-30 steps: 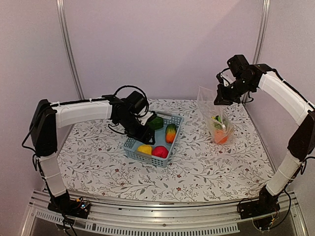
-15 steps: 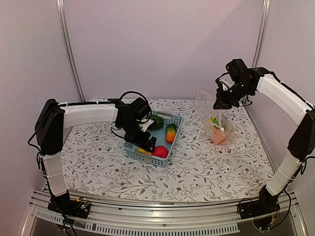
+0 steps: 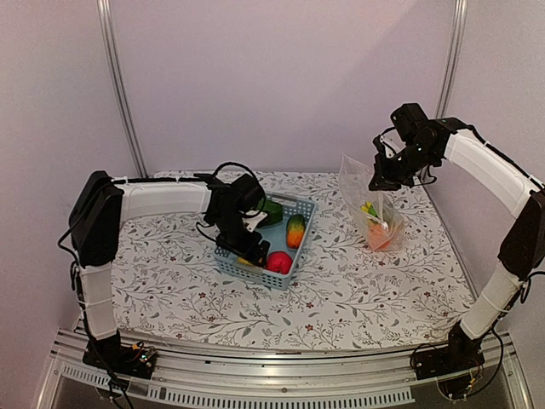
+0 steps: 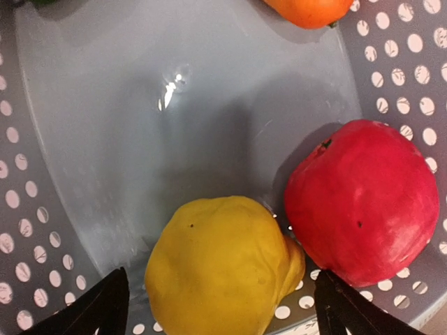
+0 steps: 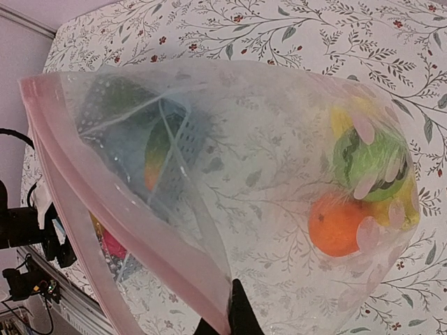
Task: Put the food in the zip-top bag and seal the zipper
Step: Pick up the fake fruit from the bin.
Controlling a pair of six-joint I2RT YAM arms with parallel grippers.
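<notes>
Down in the basket corner, left claw gapes wide astride the yellow fruit; right claw pinches the zip-top bag rim

Red apple, yellow fruit, blue-grey basket; green striped melon, orange fruit, perhaps yellow banana; pinkish zipper.

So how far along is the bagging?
Done: orange and melon sit in the bag, held up by the right gripper. In hand: left gripper open around the yellow fruit in the basket. Left: that, the apple, mango, pepper, then the zipper, unsealed.
</notes>
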